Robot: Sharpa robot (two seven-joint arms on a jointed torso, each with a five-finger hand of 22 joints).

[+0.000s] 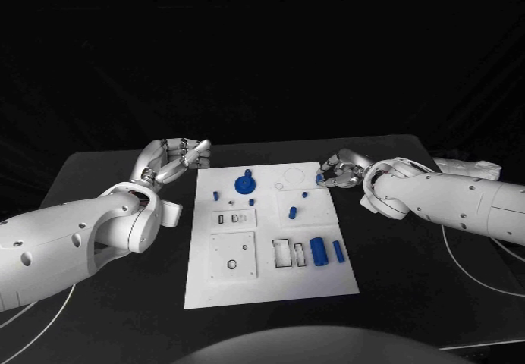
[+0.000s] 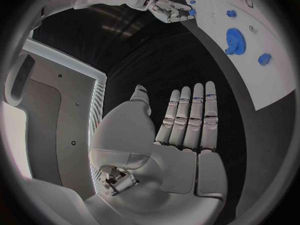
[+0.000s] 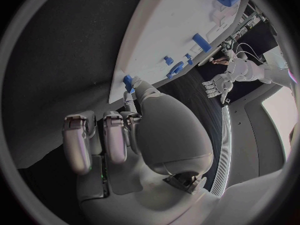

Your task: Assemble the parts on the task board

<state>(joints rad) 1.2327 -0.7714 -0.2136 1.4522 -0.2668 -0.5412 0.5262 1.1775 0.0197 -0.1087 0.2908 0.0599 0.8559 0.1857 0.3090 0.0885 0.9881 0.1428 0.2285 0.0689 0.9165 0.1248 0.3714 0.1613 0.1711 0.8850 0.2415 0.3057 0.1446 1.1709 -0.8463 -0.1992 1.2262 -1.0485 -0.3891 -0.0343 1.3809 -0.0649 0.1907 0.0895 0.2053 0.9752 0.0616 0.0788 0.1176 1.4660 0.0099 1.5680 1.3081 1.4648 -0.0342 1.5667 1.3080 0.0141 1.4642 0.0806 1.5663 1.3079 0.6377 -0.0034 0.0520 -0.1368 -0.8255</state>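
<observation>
The white task board (image 1: 274, 280) lies in the middle of the black table. On it are a blue gear (image 1: 244, 183), a blue cylinder (image 1: 319, 251), a blue bar (image 1: 338, 251) and several small blue parts. My right hand (image 1: 341, 170) is at the board's far right corner and pinches a small blue part (image 1: 321, 179) between thumb and a finger, low over the board's edge. In the right wrist view that part (image 3: 128, 81) sits at the fingertips (image 3: 131, 97). My left hand (image 1: 175, 161) hovers off the board's far left corner, part open, holding nothing.
Several recessed slots and holes mark the board, among them a square plate (image 1: 233, 255) and rectangular pockets (image 1: 290, 253). Bare black table (image 1: 109, 171) surrounds the board. The gear (image 2: 236, 40) and a small part (image 2: 264, 60) lie close to my left hand.
</observation>
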